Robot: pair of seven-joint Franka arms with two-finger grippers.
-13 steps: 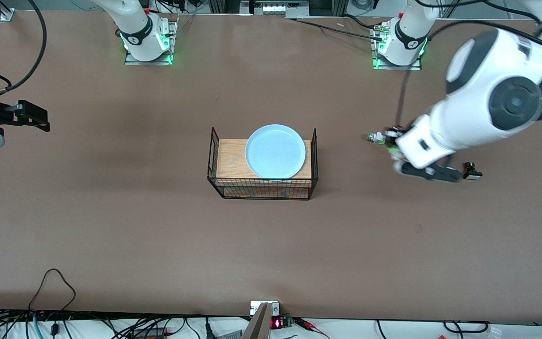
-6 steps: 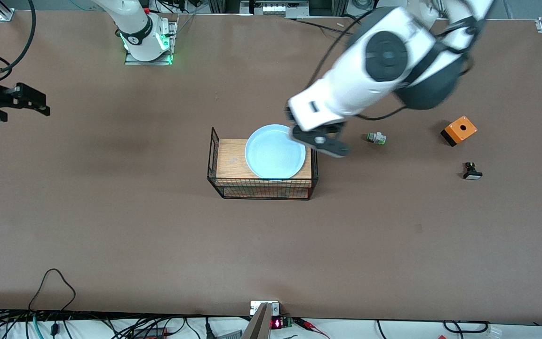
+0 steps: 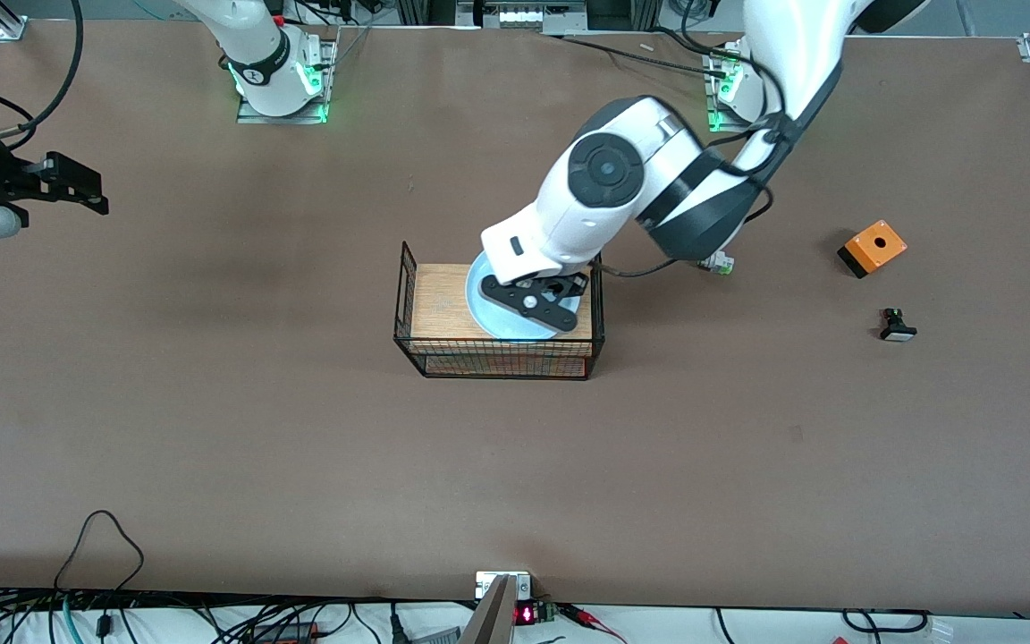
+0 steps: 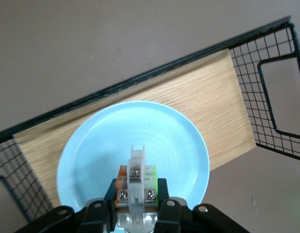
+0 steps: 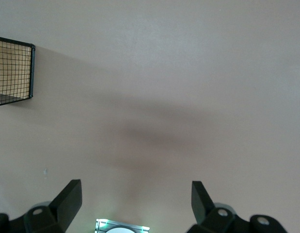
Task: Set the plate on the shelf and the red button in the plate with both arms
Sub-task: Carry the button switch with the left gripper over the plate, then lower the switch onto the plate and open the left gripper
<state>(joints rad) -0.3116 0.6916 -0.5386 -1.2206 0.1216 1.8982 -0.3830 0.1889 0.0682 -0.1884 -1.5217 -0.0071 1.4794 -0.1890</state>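
The pale blue plate lies on the wooden board inside a black wire basket at mid-table. My left gripper hangs low over the plate's middle, shut on the red button. Only the button's white body with screws, orange on one side and green on the other, shows; its cap is hidden between the fingers. My right gripper waits open over bare table at the right arm's end, nothing between its fingers.
A white switch with a green cap peeks out beside the left arm. An orange box and a black switch with a white cap lie toward the left arm's end. Cables run along the table's edge nearest the front camera.
The left arm has swung from the left arm's end of the table to over the plate, carrying the button. The right gripper has shifted slightly.
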